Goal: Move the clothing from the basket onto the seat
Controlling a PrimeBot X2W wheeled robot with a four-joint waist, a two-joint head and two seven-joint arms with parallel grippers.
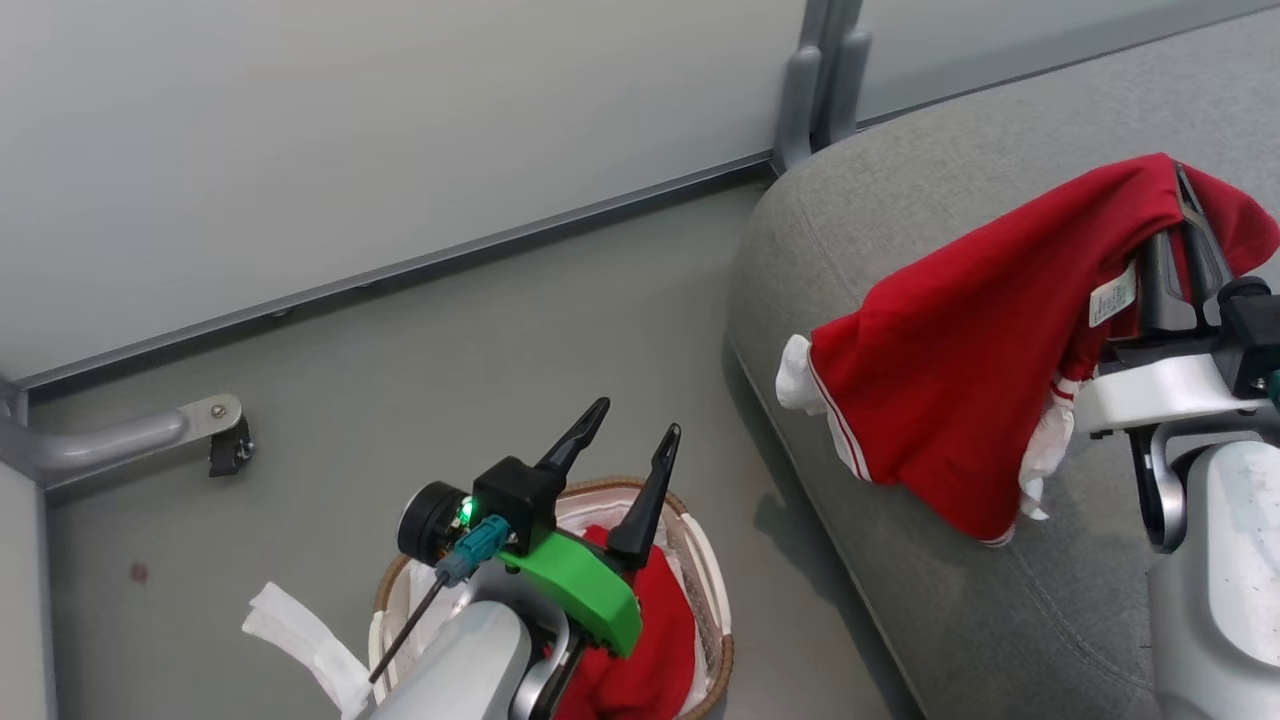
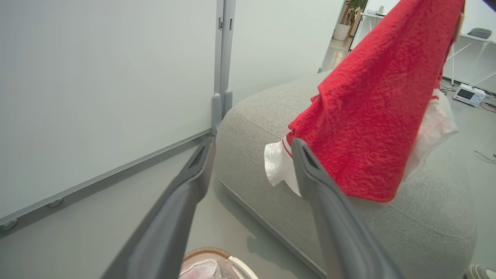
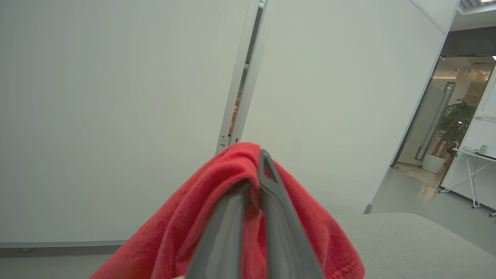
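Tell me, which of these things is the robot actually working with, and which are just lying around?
Part of the job:
held red garment, pinched in the shut right gripper over the sofa
second red garment in the basket
left gripper, open above the basket

Just there:
potted plant
white desk
small device on the floor

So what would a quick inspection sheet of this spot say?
Surface: grey sofa, rounded edge, stitched seam.
Job's things: red garment hangs over the sofa; second garment lies in the basket on the floor.
Clutter: white fabric strip beside the basket.
Grippers: right gripper shut on the red garment; left gripper open above the basket.
Cables: thin dark lead at the left wrist.
Surroundings: white wall, plant beyond.
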